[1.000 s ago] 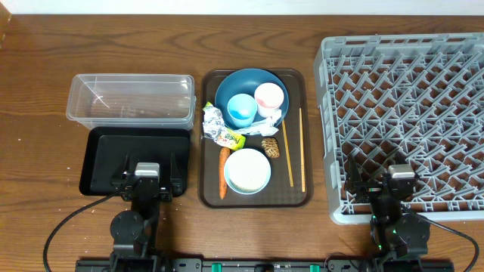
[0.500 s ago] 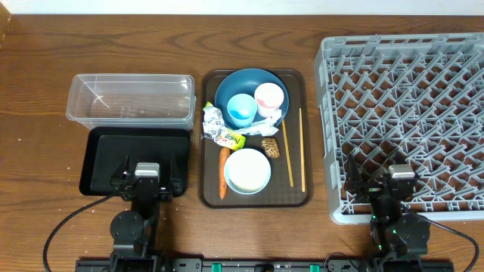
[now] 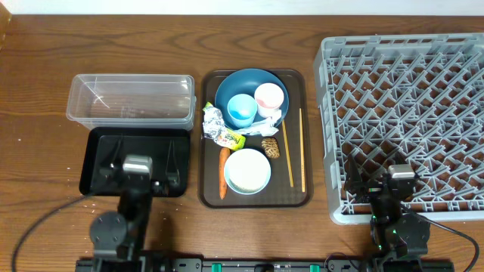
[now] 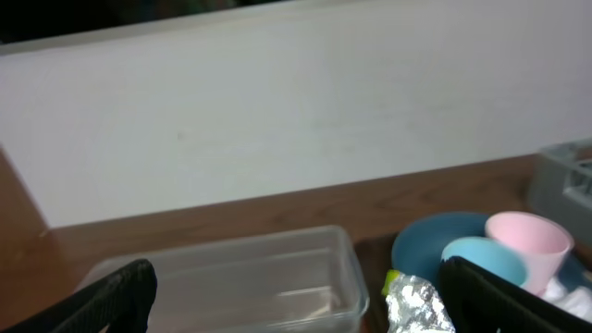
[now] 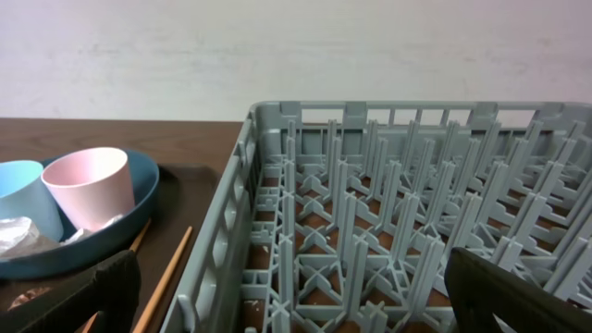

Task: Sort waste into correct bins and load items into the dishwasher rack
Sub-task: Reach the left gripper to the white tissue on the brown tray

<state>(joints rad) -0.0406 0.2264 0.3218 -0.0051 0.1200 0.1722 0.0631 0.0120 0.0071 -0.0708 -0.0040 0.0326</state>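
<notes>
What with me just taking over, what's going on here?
Nothing is held. The left end effector hangs open above the black tray, the right end effector open above the near edge of the dishwasher rack. The dark blue plate with the blue cup and pink cup, the bowl, chopsticks, carrot and wrapper lie on the brown serving tray.

The left arm rises, the right stays low, and both point forward, left pincer [image 3: 141, 156] and right pincer [image 3: 395, 162] spread wide, holding nothing.

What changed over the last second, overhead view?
The left gripper rose above the black tray, open and holding nothing. Nothing was gripped or released. The right gripper, everything on the brown serving tray and the dishwasher rack stayed put.
</notes>
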